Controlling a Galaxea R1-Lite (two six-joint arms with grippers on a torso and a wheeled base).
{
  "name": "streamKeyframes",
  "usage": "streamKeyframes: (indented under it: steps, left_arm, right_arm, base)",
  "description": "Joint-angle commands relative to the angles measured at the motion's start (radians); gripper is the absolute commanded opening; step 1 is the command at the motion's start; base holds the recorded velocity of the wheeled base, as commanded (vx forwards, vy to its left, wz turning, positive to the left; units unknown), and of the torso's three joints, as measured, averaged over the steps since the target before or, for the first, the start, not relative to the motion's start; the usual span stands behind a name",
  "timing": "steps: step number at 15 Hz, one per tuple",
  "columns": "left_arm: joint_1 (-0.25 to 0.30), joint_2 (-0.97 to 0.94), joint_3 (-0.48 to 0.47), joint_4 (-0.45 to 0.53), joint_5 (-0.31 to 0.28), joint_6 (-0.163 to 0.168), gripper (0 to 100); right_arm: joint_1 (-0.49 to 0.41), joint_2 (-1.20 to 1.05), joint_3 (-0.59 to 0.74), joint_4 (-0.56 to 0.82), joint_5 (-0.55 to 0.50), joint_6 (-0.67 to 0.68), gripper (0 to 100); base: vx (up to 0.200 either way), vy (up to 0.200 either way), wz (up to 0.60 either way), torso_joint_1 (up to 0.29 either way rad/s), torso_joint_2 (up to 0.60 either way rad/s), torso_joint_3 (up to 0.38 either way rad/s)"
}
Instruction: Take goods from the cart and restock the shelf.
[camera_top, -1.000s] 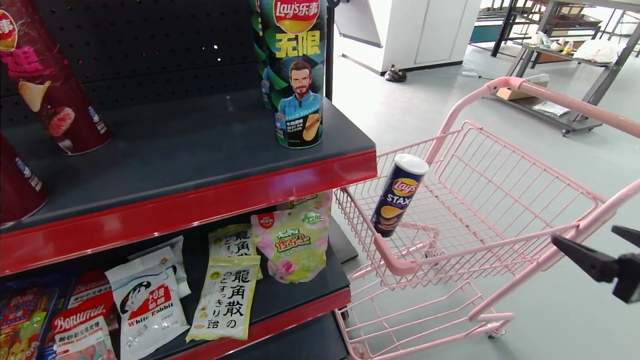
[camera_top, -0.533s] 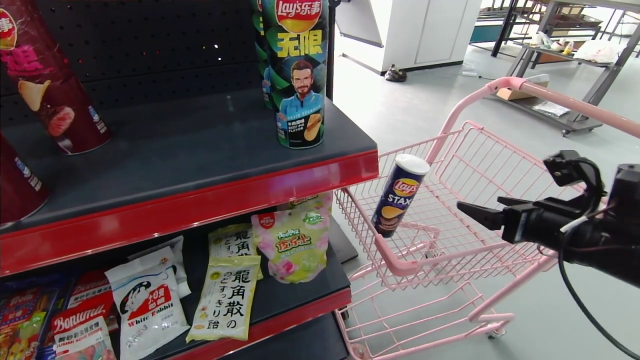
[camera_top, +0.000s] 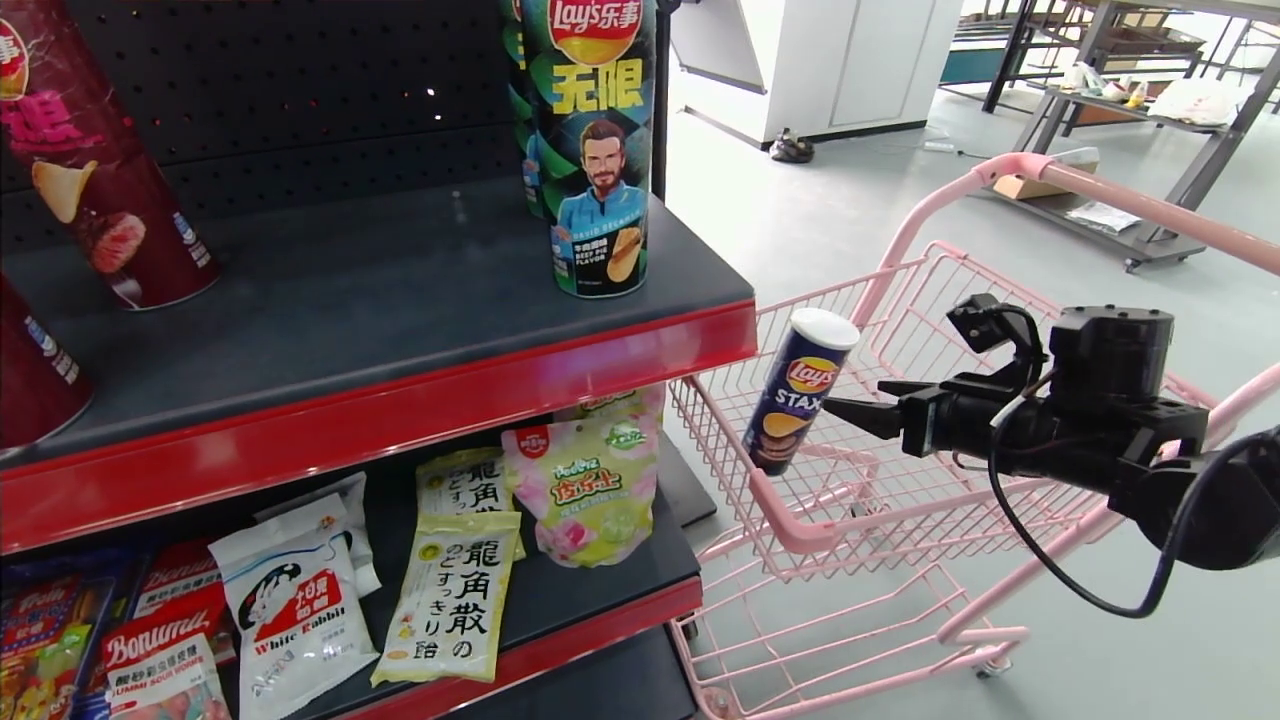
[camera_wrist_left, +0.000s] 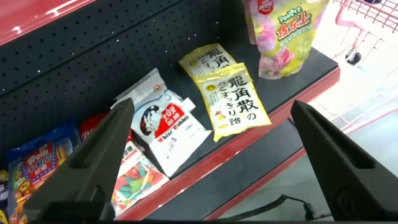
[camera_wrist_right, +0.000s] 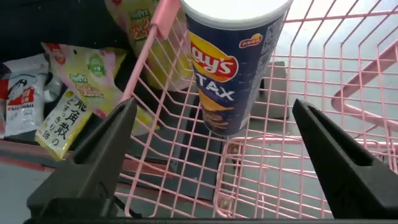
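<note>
The right gripper (camera_top: 858, 398) has swung in over the cart (camera_top: 800, 530). Its fingers (camera_wrist_right: 106, 155) gape wide and empty, and the one blue can (camera_top: 797, 400) leans just ahead of them. The left gripper (camera_wrist_left: 211, 106) is also spread and empty, with two yellow bags (camera_wrist_left: 239, 106) beyond its fingers on the shelf (camera_wrist_left: 261, 140).

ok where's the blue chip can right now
In the head view it's right of centre: the blue chip can leans inside the pink cart, at the corner beside the red-edged shelf, with the open fingers of the right gripper to its right.
</note>
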Motion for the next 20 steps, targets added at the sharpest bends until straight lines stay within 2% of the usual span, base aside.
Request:
streamKeyframes:
  steps: [1,5,8,14,20]
  left_arm:
    - [0.000,0.002,0.000,0.000,-0.001,0.000,100]
    - [0.000,0.005,-0.002,0.000,-0.001,0.000,100]
    - [0.000,0.004,0.000,0.000,-0.007,0.000,100]
    - [0.000,0.028,-0.003,-0.003,-0.008,0.001,100]
    - [-0.002,0.030,-0.006,-0.003,-0.008,0.001,100]
  right_arm:
    - [-0.017,0.050,-0.020,-0.004,0.018,-0.010,100]
    - [-0.060,0.122,-0.089,-0.005,0.087,-0.064,100]
    - [-0.082,0.166,-0.141,-0.005,0.196,-0.074,100]
    - [-0.082,0.248,-0.274,-0.005,0.230,-0.076,100]
    - [-0.074,0.261,-0.287,-0.005,0.292,-0.076,100]
  base:
    - [0.000,0.000,0.00,0.000,0.00,0.000]
    - [0.000,0.000,0.00,0.000,0.00,0.000]
    - [0.000,0.000,0.00,0.000,0.00,0.000]
    - [0.000,0.000,0.00,0.000,0.00,0.000]
    - [0.000,0.000,0.00,0.000,0.00,0.000]
